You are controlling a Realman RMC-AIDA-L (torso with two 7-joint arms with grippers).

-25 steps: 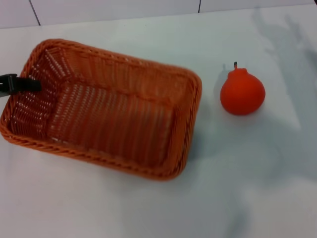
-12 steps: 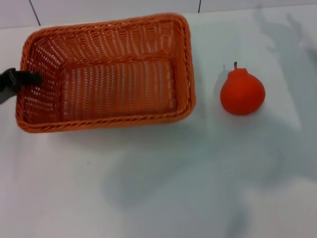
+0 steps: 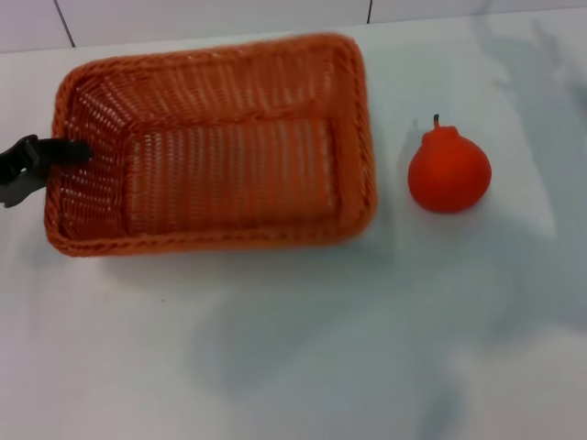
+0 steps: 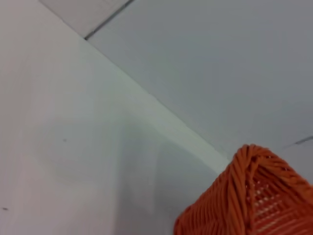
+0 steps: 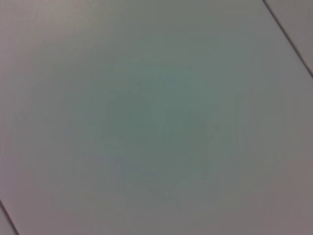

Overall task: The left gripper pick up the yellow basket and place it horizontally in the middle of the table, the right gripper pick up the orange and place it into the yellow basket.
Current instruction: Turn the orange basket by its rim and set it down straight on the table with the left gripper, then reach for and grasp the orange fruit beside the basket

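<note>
While the head view shows the left gripper (image 3: 55,156) pinching the yellow basket (image 3: 215,147)'s left rim on the table (image 3: 303,348), orange (image 3: 448,170) just right, the left wrist view catches only a basket corner.

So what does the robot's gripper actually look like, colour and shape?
Only the left gripper shows, in the head view: matte black, a thin bar-like finger with a chunkier angular piece behind it. No cables, markings or labels are visible. The right gripper appears in no view.
</note>
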